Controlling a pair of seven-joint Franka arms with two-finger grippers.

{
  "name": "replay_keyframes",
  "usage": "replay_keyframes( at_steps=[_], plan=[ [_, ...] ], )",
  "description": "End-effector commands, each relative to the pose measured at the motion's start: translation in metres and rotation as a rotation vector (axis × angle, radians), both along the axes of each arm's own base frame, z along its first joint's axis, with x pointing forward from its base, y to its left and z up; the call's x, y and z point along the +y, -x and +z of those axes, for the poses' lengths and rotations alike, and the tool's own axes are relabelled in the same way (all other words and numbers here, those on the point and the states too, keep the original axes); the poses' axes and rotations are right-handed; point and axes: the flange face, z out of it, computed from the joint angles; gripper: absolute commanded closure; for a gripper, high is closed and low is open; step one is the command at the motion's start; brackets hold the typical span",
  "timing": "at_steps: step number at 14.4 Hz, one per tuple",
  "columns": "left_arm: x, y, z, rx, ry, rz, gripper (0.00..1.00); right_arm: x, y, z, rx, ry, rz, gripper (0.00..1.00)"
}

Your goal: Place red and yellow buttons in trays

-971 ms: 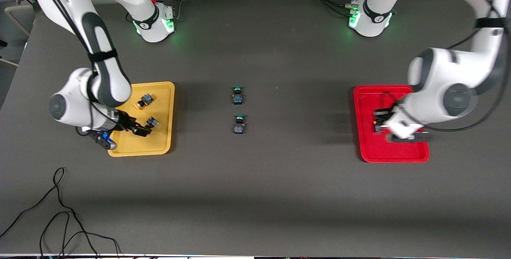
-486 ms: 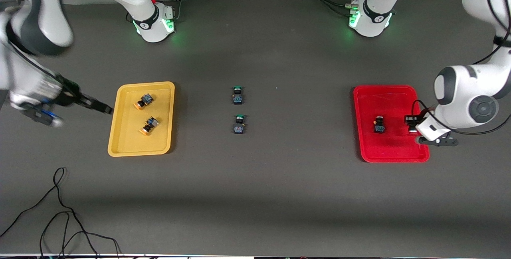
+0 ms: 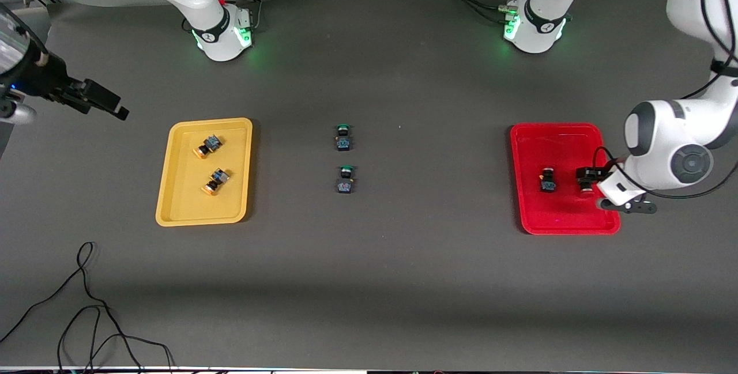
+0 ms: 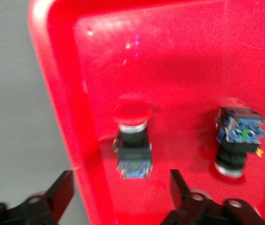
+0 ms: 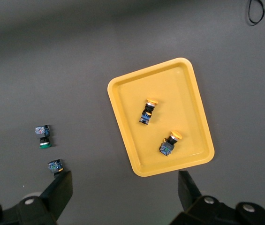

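The yellow tray (image 3: 184, 207) holds two yellow buttons (image 3: 207, 146) (image 3: 215, 181); the right wrist view shows the tray (image 5: 123, 112) and both buttons (image 5: 147, 111) (image 5: 170, 143). My right gripper (image 3: 106, 103) (image 5: 124, 193) is open and empty, high above the table beside that tray. The red tray (image 3: 568, 218) holds two red buttons (image 3: 547, 180) (image 3: 586, 185), also in the left wrist view (image 4: 132, 136) (image 4: 238, 136). My left gripper (image 3: 598, 182) (image 4: 120, 201) is open and empty, low over the red tray's rim (image 4: 59, 93), just short of the nearest button.
Two green-capped switches (image 3: 343, 136) (image 3: 345, 180) lie at the table's middle, also in the right wrist view (image 5: 42, 135) (image 5: 55, 166). Black cables (image 3: 86, 310) lie near the front edge at the right arm's end.
My right gripper left the yellow tray, rising and swinging out past it with a button left behind. My left gripper came down toward the red tray's rim and set a button down there.
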Motion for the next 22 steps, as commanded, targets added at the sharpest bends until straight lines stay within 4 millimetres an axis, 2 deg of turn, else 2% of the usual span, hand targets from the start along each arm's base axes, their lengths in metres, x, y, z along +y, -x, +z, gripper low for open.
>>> replay_keyframes(
  at_steps=[1, 2, 4, 6, 7, 9, 11, 12, 15, 17, 20, 22],
  plan=[
    [0.003, -0.01, 0.076, 0.014, -0.009, -0.047, 0.0, -0.006, -0.022, -0.033, 0.027, 0.047, 0.022, 0.0],
    [0.003, -0.011, 0.104, 0.007, 0.0, -0.042, 0.0, -0.006, -0.029, -0.044, 0.036, 0.052, 0.02, 0.0],
    [0.001, -0.007, 0.158, -0.002, 0.035, -0.06, 0.0, -0.003, -0.031, -0.055, 0.053, 0.042, 0.037, 0.0],
    [-0.001, 0.003, 0.211, -0.011, 0.042, -0.073, 0.0, 0.011, -0.028, -0.06, 0.06, 0.055, 0.07, 0.0],
    [-0.002, 0.008, 0.234, -0.021, 0.054, -0.065, 0.0, 0.012, -0.024, -0.052, 0.049, 0.055, 0.078, 0.0],
    [-0.011, 0.013, 0.273, -0.048, 0.074, -0.062, 0.0, 0.01, -0.011, -0.023, -0.012, 0.05, 0.139, 0.0],
    [-0.022, 0.013, 0.304, -0.069, 0.103, -0.051, 0.0, 0.006, 0.005, 0.003, -0.06, 0.047, 0.179, 0.0],
    [-0.036, 0.014, 0.315, -0.076, 0.109, -0.07, 0.0, 0.005, 0.009, 0.008, -0.066, 0.045, 0.179, 0.0],
    [-0.065, 0.016, 0.319, -0.078, 0.09, -0.067, 0.0, 0.003, 0.007, 0.0, -0.052, 0.045, 0.173, 0.0],
    [-0.077, 0.02, 0.329, -0.094, 0.084, -0.084, 0.0, 0.001, 0.005, -0.001, -0.055, 0.045, 0.17, 0.0],
    [-0.089, 0.023, 0.337, -0.122, 0.072, -0.056, 0.0, 0.0, -0.003, -0.014, -0.019, 0.075, 0.179, 0.0],
    [-0.092, 0.023, 0.339, -0.129, 0.069, -0.039, 0.0, 0.001, -0.004, -0.015, -0.012, 0.096, 0.194, 0.0]
  ],
)
